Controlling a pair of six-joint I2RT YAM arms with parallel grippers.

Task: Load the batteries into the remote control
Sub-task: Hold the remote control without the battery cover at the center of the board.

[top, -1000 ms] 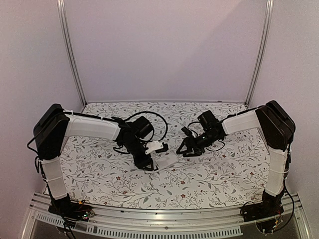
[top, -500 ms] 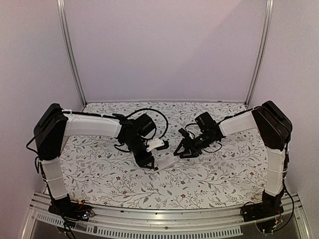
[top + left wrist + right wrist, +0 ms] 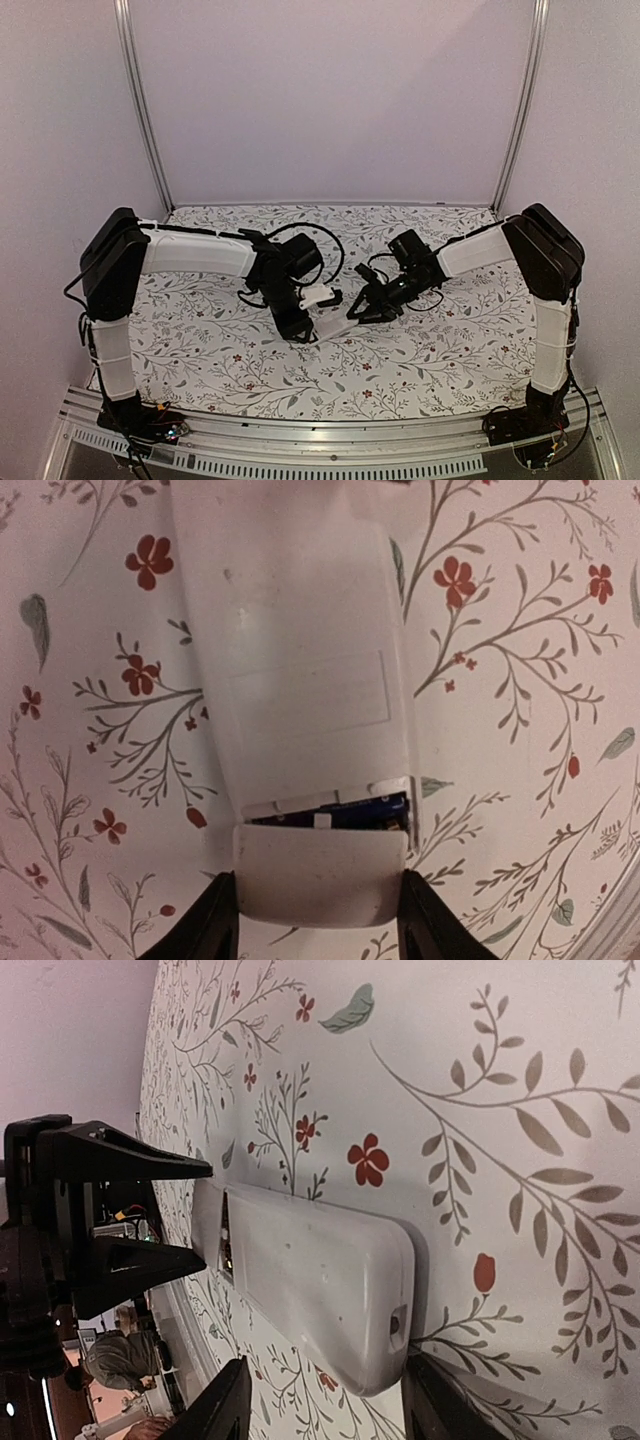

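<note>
**Remote control (image 3: 300, 680), white back upward, at mid-table between both arms.**

We recorded the left gripper (image 3: 318, 900) pinching the remote's cover end, one dark finger pressed against each long side. The battery cover (image 3: 320, 885) sat slid partly out, leaving a narrow gap. In that gap we noted a dark blue battery (image 3: 345, 808) lying inside the compartment. The right gripper (image 3: 328, 1365) stood at the opposite end with its jaws spread, one finger to either side of the body and not closed on it. We could not tell whether the remote rested flat on the floral table (image 3: 520, 780) beneath it.
</note>
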